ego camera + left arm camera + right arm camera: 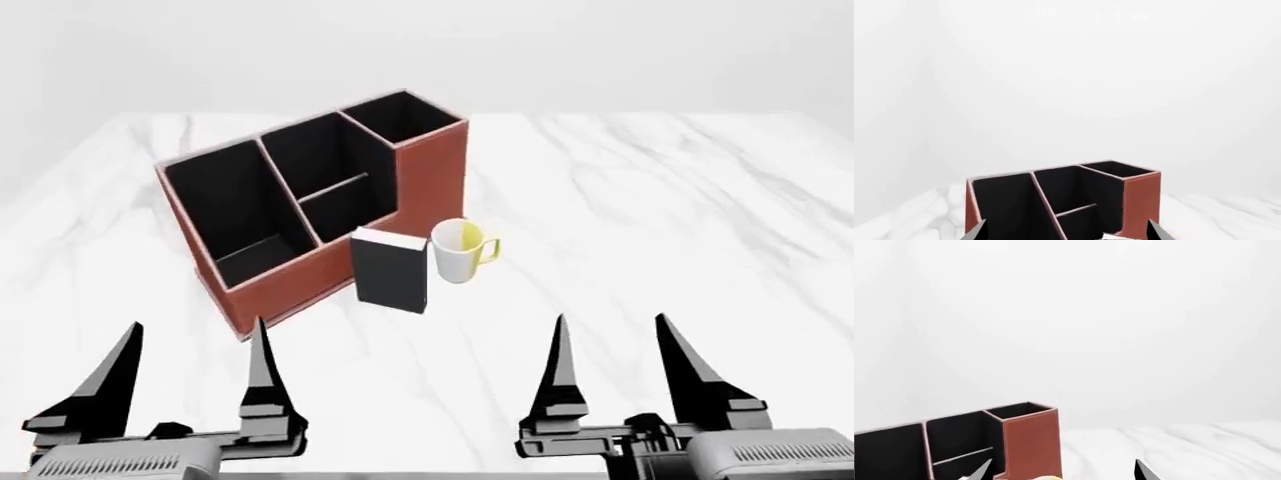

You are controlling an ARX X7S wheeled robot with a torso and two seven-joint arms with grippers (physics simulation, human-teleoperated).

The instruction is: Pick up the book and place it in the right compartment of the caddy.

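The dark book (390,268) stands upright on the marble table, against the front wall of the reddish-brown caddy (287,285), with the white-and-yellow mug (458,250) beside it. The right compartment (434,170) is the tall square section at the caddy's far right end. My left gripper (196,340) and right gripper (611,335) both hover open and empty near the table's front edge, well short of the book. The left wrist view faces the caddy (1141,200) between that gripper's (1066,232) spread fingertips. The right wrist view shows the caddy's (1031,440) tall end, off to one side of that gripper (1064,472).
The white marble table (667,200) stretches wide to the right of the caddy and mug. Only a sliver of the mug's yellow rim (1044,478) shows at the right wrist view's edge. Plain pale walls lie behind the table.
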